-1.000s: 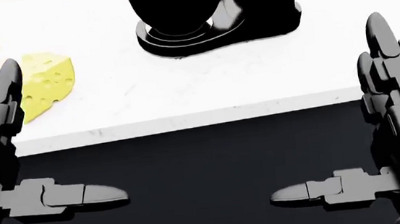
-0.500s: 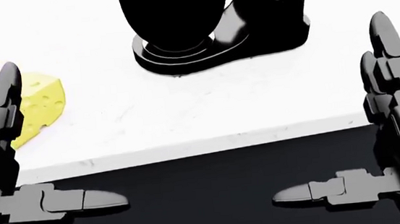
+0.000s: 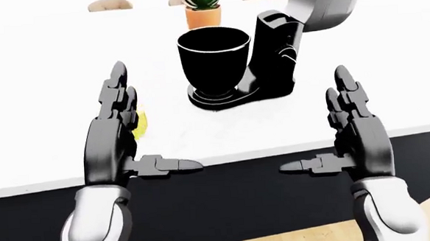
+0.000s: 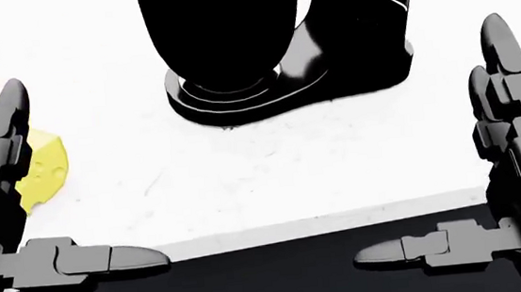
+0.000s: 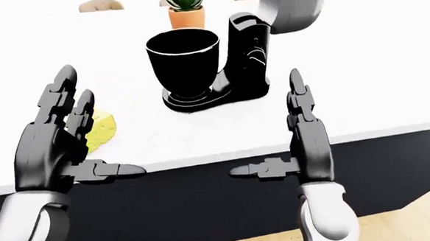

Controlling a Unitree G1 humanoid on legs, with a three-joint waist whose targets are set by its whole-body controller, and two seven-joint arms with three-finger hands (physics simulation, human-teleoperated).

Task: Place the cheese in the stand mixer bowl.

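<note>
Cheese (image 5: 99,130) shifted lower-left as camera advanced; mixer bowl (image 3: 215,59) nearer; both hands' fingers (image 3: 117,92) spread.

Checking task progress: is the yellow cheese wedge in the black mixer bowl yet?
Out. Yellow cheese wedge lies on white counter; black mixer bowl looks empty.

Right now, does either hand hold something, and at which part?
Nothing is held. The left hand and right hand are both open and empty; the cheese lies on the counter, partly hidden behind the left hand.
</note>
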